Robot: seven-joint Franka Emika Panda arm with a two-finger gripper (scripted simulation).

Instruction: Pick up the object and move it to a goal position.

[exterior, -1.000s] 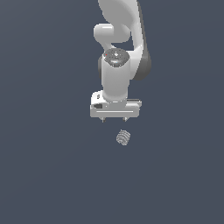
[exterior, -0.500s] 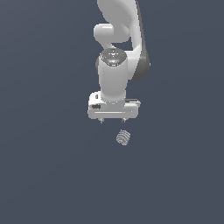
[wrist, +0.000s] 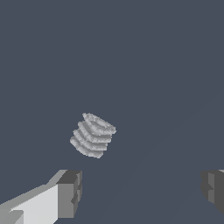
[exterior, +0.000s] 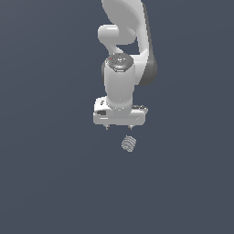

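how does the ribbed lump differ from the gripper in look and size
The ribbed lump is light grey with dark thread-like stripes; the gripper is plain white. The lump is much narrower than the gripper's open jaws. The lump lies free, untouched by the gripper above it. Both look pale against the dark ground.

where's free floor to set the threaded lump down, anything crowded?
Only the ribbed grey lump and the arm are in view. Bare dark surface runs on all sides of the lump, out to both edges of the exterior view. The one tight spot is directly under the open gripper, beside the lump.
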